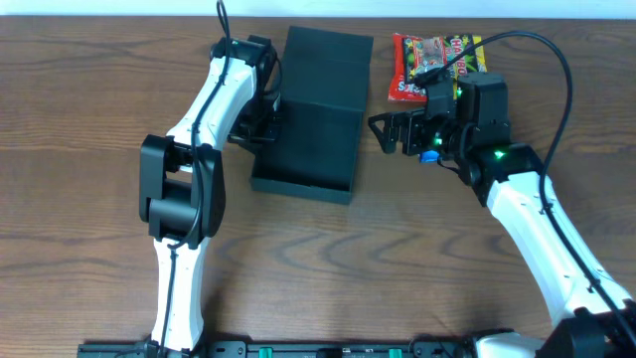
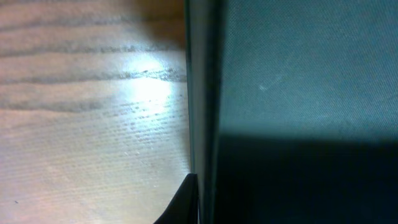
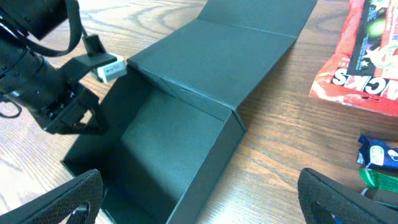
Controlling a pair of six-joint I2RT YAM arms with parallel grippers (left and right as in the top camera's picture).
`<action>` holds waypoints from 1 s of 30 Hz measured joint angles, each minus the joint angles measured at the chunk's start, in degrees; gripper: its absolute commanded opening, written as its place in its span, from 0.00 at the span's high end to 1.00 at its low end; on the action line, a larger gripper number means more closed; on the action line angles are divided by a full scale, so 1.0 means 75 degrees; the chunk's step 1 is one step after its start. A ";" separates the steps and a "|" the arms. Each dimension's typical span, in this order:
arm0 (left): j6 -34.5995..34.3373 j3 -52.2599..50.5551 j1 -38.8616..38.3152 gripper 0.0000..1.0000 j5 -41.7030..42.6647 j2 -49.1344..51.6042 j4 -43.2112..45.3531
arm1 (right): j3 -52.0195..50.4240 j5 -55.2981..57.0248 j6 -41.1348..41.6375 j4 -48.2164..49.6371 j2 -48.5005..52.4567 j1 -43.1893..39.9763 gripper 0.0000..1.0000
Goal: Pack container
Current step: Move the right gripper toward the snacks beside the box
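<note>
The container (image 1: 310, 139), a dark teal-black box, lies open in the middle of the table with its flap lid laid back toward the far edge. It looks empty in the right wrist view (image 3: 174, 143). My left gripper (image 1: 260, 127) grips its left wall, with one finger outside the wall in the left wrist view (image 2: 181, 205), where the box fills only the right half of the frame. My right gripper (image 1: 390, 131) is open and empty just right of the box; its fingers (image 3: 205, 208) hang high over the bare table.
A red snack packet (image 1: 415, 68) and a yellow one (image 1: 463, 52) lie at the back right, behind my right gripper. The red packet (image 3: 364, 62) and small blue and green packets (image 3: 375, 154) show at the right of the right wrist view.
</note>
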 measured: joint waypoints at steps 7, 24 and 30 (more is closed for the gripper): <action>-0.0609 -0.0239 -0.0067 0.94 -0.0050 -0.0006 -0.0181 | 0.0020 0.0041 -0.0050 -0.0090 0.0000 -0.0140 0.01; -0.2028 -0.0536 -0.0291 0.94 -0.0210 -0.0178 -0.0093 | 0.0020 0.0058 -0.0055 -0.0242 0.0000 -0.0137 0.01; -0.2270 -0.0539 -0.0323 0.55 -0.0216 -0.0192 -0.0134 | 0.0020 0.0058 -0.0055 -0.0242 0.0000 -0.0137 0.01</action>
